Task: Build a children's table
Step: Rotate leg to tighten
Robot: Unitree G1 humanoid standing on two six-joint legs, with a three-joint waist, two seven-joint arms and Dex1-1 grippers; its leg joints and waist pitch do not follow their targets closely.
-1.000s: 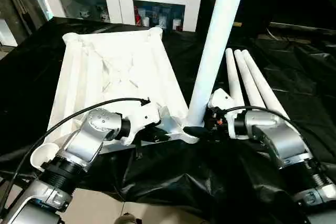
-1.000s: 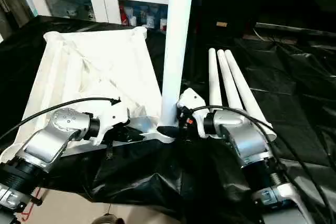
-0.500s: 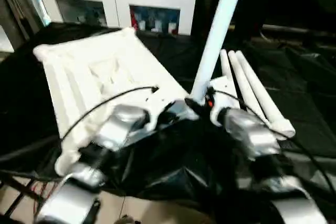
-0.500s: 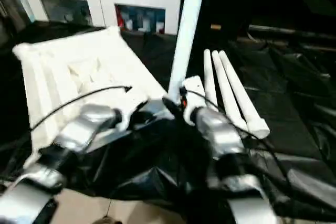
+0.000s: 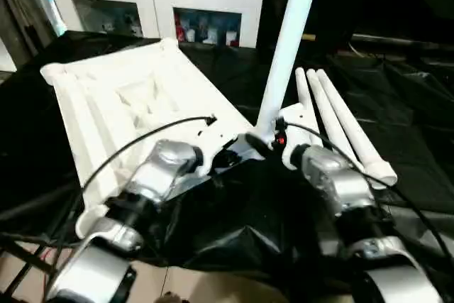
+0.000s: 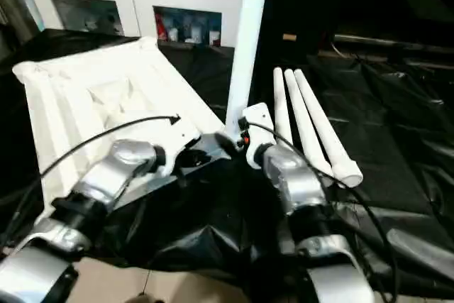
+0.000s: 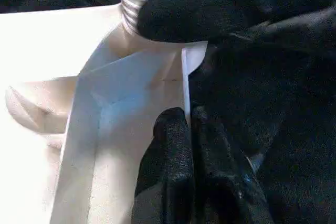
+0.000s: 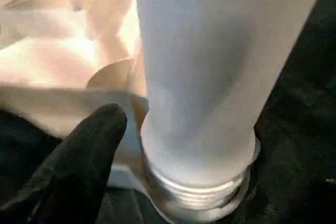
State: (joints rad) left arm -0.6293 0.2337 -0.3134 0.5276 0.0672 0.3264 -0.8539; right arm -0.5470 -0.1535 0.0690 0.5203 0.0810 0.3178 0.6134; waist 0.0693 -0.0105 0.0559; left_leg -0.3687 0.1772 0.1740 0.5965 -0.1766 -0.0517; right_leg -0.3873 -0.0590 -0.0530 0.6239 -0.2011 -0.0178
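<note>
Two grippers: left gripper (image 7: 184, 145) pinches tabletop rim (image 7: 185, 85); right gripper (image 5: 266, 143) straddles upright leg (image 5: 287, 47).

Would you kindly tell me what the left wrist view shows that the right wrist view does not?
Left wrist view: the left pincer shut on the tabletop's thin edge wall. Right wrist view: the upright leg's smooth shaft, with one finger of the open right pincer standing apart from it. Both: the leg's threaded foot at the tabletop's corner socket.
</note>
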